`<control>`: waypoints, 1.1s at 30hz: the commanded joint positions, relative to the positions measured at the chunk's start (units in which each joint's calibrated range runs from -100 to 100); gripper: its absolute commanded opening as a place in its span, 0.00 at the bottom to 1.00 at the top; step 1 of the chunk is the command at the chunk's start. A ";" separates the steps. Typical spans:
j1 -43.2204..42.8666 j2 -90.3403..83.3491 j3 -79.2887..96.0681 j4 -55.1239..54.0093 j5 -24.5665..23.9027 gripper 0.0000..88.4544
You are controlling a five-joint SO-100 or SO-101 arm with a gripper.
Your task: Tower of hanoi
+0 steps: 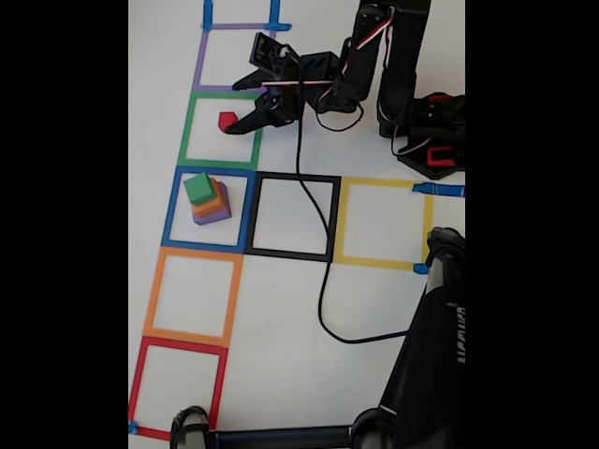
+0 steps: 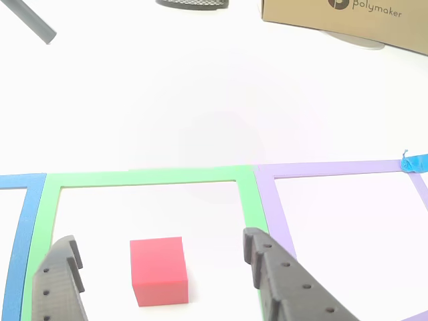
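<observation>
A small red cube (image 1: 226,120) (image 2: 158,271) rests on the white table inside the green taped square (image 1: 190,122) (image 2: 147,176). My gripper (image 1: 236,110) (image 2: 159,238) is open and straddles it. One black finger (image 2: 60,281) stands left of the cube and the other finger (image 2: 281,274) to its right, with a gap on both sides. In the fixed view, a stack (image 1: 207,198) of purple, orange and green cubes, green on top, stands in the blue taped square (image 1: 172,208), below the gripper.
Purple (image 1: 200,56), black (image 1: 294,176), yellow (image 1: 379,182), orange (image 1: 192,253) and red (image 1: 182,344) taped squares lie around. A black cable (image 1: 323,281) crosses the table. The arm base (image 1: 430,131) sits upper right; a black stand (image 1: 430,355) lower right. A cardboard box (image 2: 348,20) stands beyond.
</observation>
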 commanded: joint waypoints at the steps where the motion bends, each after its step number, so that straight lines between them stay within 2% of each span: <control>1: -0.44 6.05 -4.91 -4.74 0.36 0.32; 14: -2.17 14.61 -7.37 -9.35 0.36 0.32; 33: -2.93 20.58 -11.82 -9.43 0.36 0.26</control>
